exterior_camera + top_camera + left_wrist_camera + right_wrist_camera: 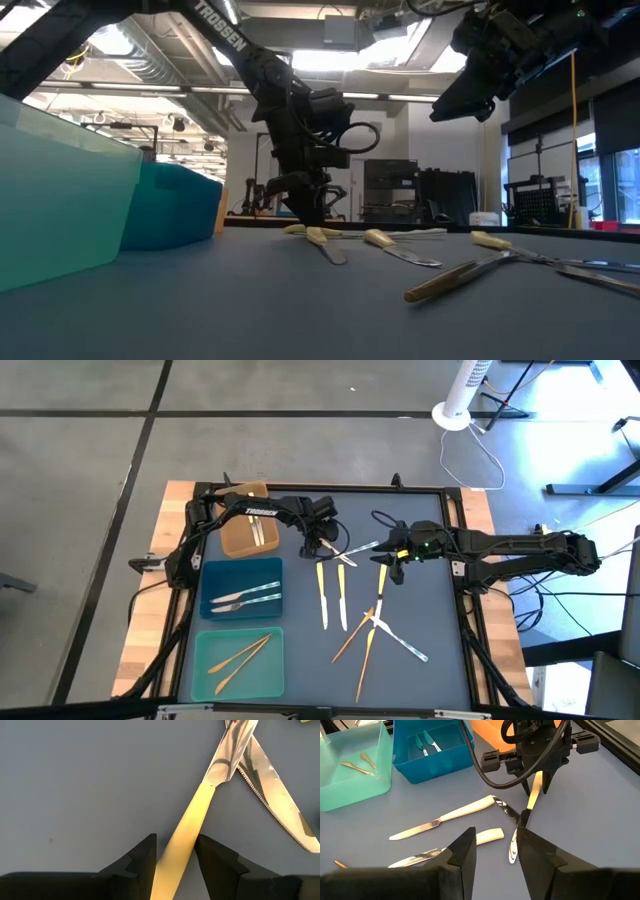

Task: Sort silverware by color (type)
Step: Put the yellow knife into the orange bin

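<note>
My left gripper (322, 547) points down at the mat, open. Its two fingers stand on either side of the yellow handle (175, 865) of a silver-ended utensil (532, 800) lying there; I cannot tell whether they touch it. That utensil's silver end crosses a serrated knife blade (280, 805). More yellow-handled knives (342, 600), gold pieces (352, 640) and a silver one (405, 640) lie on the mat. My right gripper (392, 560) hangs open above the mat to the right, holding nothing.
Three trays stand along the mat's left side: a brown one (240, 540) at the far end, a blue one (215, 580) holding silver pieces, and a teal one (205, 650) holding gold pieces. Bare mat lies at the right and near side.
</note>
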Available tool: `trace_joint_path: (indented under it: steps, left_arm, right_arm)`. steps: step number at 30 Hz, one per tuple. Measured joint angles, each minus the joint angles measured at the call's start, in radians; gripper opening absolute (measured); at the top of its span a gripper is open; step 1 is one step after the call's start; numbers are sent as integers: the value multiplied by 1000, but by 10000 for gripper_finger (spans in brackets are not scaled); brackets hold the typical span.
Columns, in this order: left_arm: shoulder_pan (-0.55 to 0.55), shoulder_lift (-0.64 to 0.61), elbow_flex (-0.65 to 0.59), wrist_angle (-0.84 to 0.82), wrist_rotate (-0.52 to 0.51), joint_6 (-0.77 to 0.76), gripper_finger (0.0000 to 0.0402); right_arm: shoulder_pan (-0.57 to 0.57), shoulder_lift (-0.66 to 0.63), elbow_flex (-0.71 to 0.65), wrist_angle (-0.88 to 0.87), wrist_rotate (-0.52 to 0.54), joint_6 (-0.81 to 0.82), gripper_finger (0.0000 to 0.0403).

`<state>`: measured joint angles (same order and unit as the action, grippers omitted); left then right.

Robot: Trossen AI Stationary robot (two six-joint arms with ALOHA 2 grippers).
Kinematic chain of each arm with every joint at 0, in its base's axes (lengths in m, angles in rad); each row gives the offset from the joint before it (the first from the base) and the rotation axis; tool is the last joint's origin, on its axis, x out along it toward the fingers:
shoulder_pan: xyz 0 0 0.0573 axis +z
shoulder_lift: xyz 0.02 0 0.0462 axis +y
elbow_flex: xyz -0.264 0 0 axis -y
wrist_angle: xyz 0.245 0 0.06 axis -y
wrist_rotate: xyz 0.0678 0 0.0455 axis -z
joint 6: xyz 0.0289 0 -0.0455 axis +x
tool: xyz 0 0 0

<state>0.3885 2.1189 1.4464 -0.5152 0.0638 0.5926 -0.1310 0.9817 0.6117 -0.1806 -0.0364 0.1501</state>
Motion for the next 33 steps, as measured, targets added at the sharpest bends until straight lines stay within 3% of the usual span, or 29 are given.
trace_joint_path:
  steps: [8,19,33]
  left_arm:
    - [0,1,0,2,-1,1,127]
    - [-1,2,0,5,2,4,63]
    - [-2,2,0,6,-2,20,59]
  right_arm:
    - [0,0,0,0,0,0,129]
    - [0,0,0,0,0,1,129]
    - [0,0,0,0,0,1,129]
